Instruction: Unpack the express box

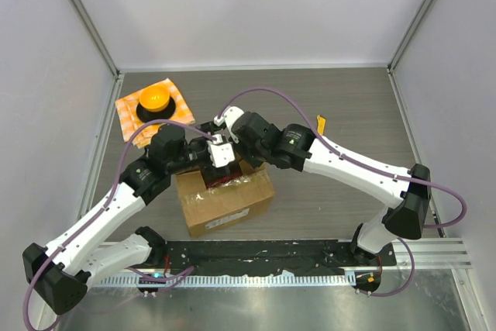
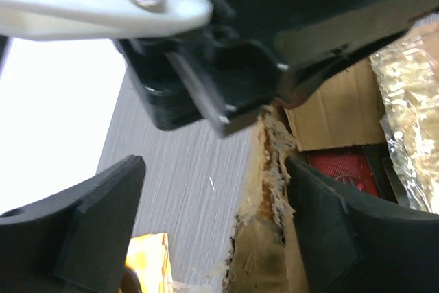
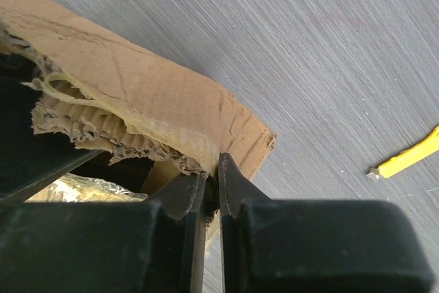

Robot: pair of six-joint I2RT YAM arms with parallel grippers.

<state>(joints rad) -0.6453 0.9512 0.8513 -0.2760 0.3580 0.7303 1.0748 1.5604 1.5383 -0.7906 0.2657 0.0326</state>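
The express box, brown cardboard with a white label on its front, sits mid-table with its top torn open. My right gripper is shut on the box's far flap, close to a corner. My left gripper stands open astride the ragged flap edge, with the right finger against the inside of it. Both grippers meet over the box's far edge. Inside the box I see a red item and crinkled clear plastic. The right gripper's fingers hang just beside my left one.
An orange checkered cloth with a round orange object lies at the back left, its corner in the left wrist view too. A yellow stick-like tool lies on the table behind the right arm. Walls enclose three sides.
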